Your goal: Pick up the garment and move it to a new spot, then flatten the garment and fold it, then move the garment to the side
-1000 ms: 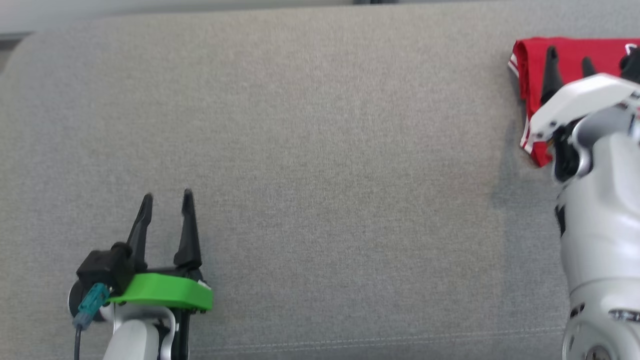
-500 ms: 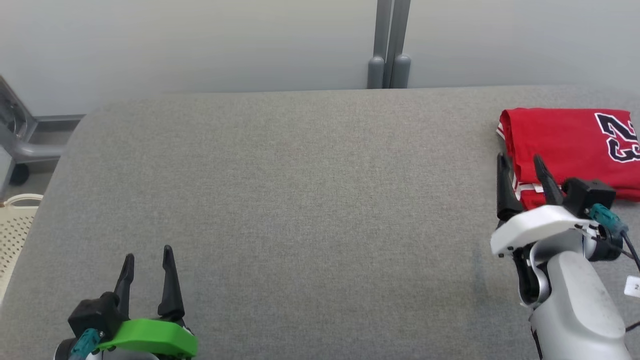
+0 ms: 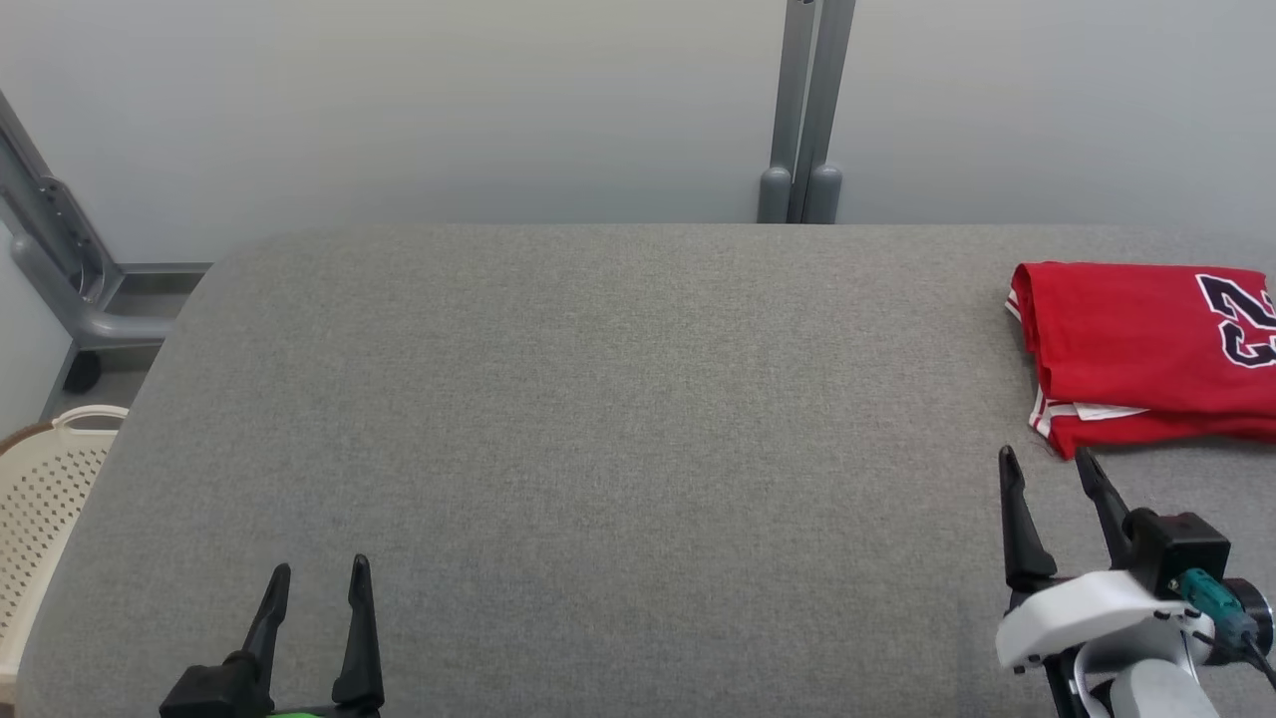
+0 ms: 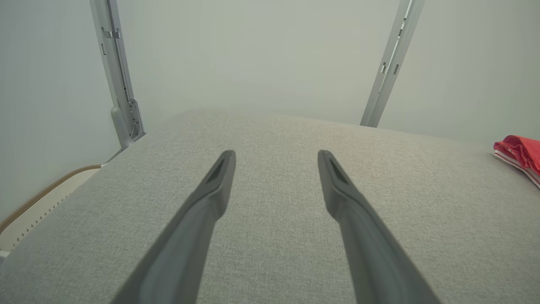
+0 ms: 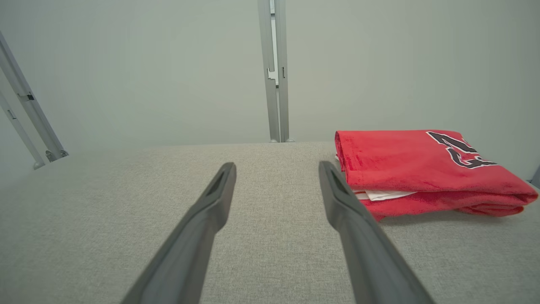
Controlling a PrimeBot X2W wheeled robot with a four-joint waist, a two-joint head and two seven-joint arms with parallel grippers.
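Jaws stood released and empty on the left gripper (image 3: 319,568) and right gripper (image 3: 1045,457), which had backed off the folded red garment (image 3: 1126,339) lying aside on the grey cushion (image 3: 598,399); task looked finished.

Soft, even, shadowless light; wrist views perhaps slightly hazy.

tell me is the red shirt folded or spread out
Folded: the red shirt lies as a compact stack on the grey cushion, with layered edges visible along its near side.
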